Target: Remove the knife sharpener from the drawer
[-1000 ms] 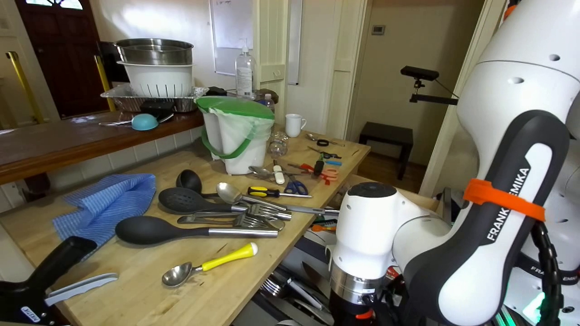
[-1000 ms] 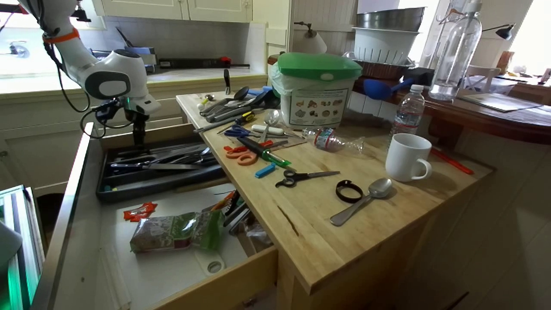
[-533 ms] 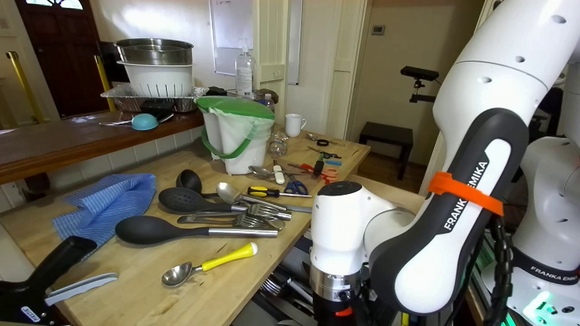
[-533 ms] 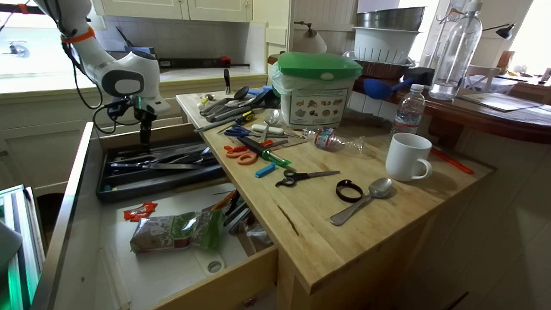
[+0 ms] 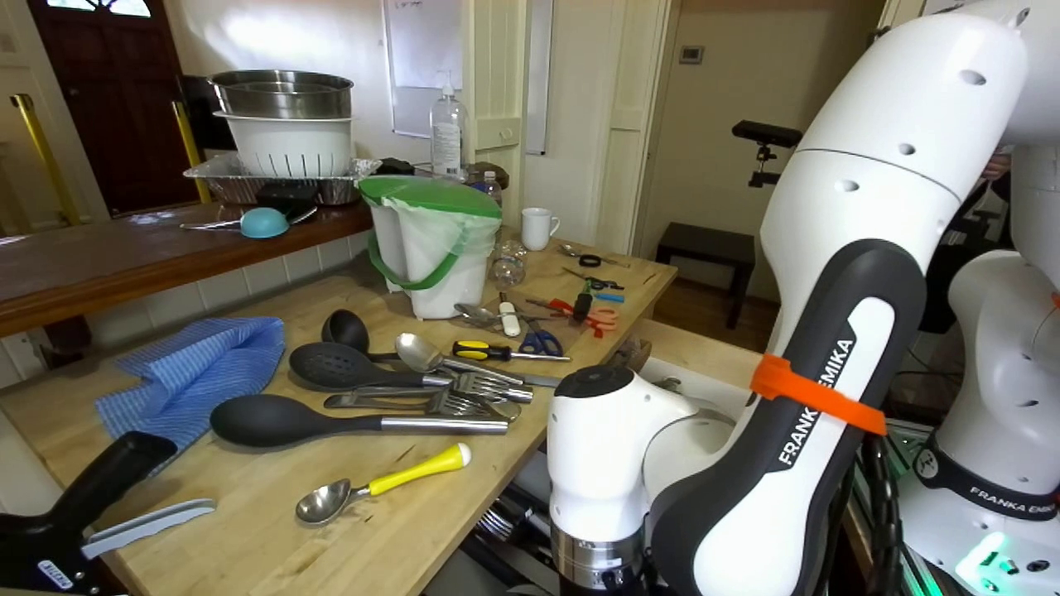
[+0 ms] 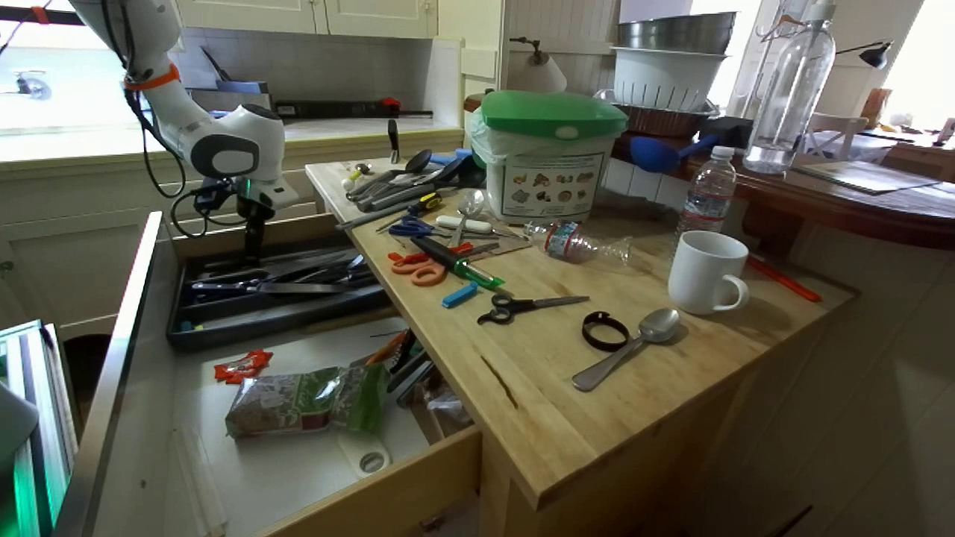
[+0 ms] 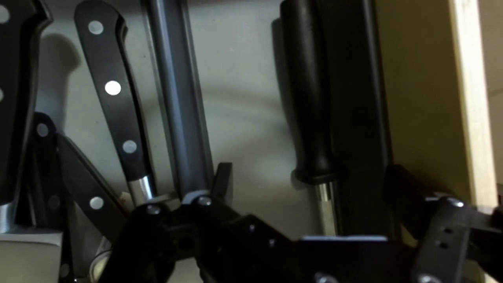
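A black handle with a steel rod, seemingly the knife sharpener (image 7: 308, 94), lies along the tray's edge by the drawer wall in the wrist view. My gripper (image 7: 312, 182) is open, with one finger to each side of the rod's top as seen from the wrist. Nothing is gripped, and the rod's lower part is hidden behind the gripper. The left finger (image 7: 224, 179) appears over the tray floor beside a divider; the right one is dark against the wooden wall. In an exterior view the gripper (image 6: 254, 242) points down into the far end of the drawer (image 6: 388, 488).
Black-handled knives (image 7: 114, 88) lie left of the divider (image 7: 177, 94). The black tray (image 6: 276, 321) holds more utensils. A green packet (image 6: 298, 403) and a red wrapper (image 6: 244, 366) share the drawer. The wooden counter (image 6: 552, 350) with loose utensils overhangs one side.
The arm has shifted sideways, toward the counter, and then come down somewhat into the drawer's far end. The utensils and other objects in the exterior views have stayed put.
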